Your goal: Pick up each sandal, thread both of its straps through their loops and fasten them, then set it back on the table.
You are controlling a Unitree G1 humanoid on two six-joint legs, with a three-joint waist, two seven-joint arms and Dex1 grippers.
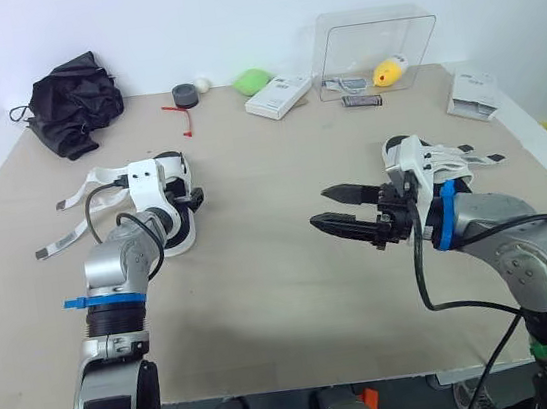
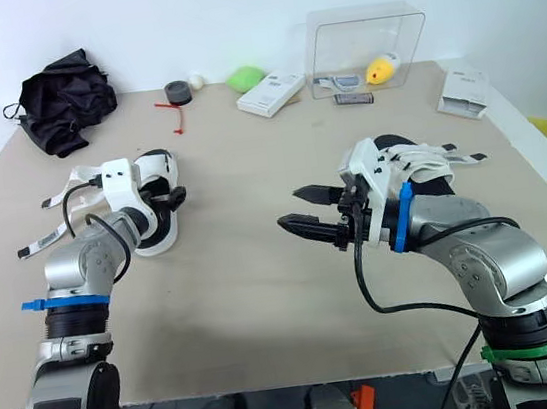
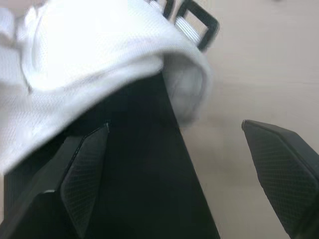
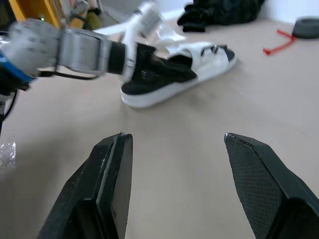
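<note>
The left pincer (image 3: 174,128) is standing released, its two fingers (image 3: 84,169) spread wide and straddling the near side of the left sandal (image 1: 179,239). One finger is lying over the black footbed, and the other is hanging over bare table (image 1: 267,306) just beside the sole. Nothing is being squeezed yet; the spread looks chosen so that the sole's edge can be taken between the fingers when they close. Just beyond the fingertips the white upper is rising, with the black loops (image 3: 197,20) past it. Farther out, on the side away from the other arm, the two loose straps (image 1: 71,199) are trailing flat on the table, unthreaded, so this sandal's fastening is judged not yet begun.

The right pincer (image 1: 319,208) is likewise hanging released, fingers wide apart, above open table and touching nothing, pointing toward the left sandal well ahead of it. That pose reads as waiting to take a strap once the sandal is lifted. Behind its wrist the right sandal (image 1: 429,156) is lying on the table, its straps (image 1: 477,157) splaying outward.
</note>
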